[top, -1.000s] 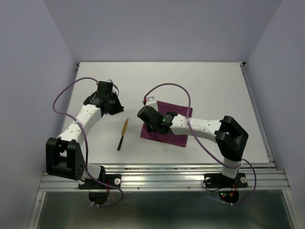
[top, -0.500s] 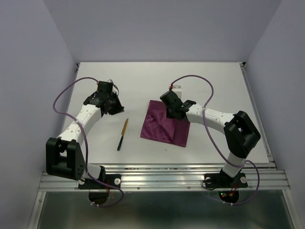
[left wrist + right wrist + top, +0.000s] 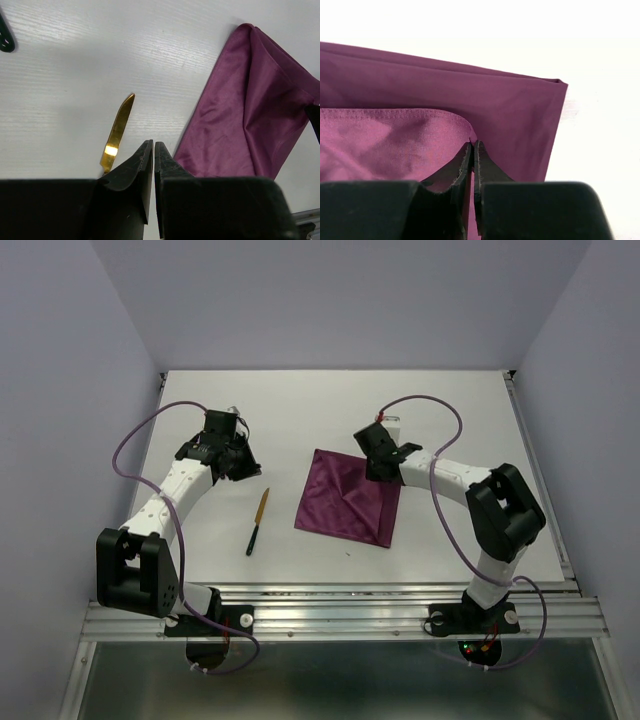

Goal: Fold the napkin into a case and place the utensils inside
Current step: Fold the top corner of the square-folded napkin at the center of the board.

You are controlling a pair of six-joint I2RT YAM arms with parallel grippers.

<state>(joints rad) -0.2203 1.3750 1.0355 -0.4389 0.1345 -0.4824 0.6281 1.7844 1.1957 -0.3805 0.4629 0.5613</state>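
Top camera: high above and behind the arm bases, angled down and forward, taking in the whole white table (image 3: 300, 410) from afar. Left wrist camera: looks past the left gripper (image 3: 153, 145) down at the table, fairly near. Right wrist camera: very close behind the right gripper (image 3: 472, 143), probably at a low angle; the napkin (image 3: 445, 95) fills most of it. All three views share the napkin; top and left wrist views share the knife (image 3: 259, 520).
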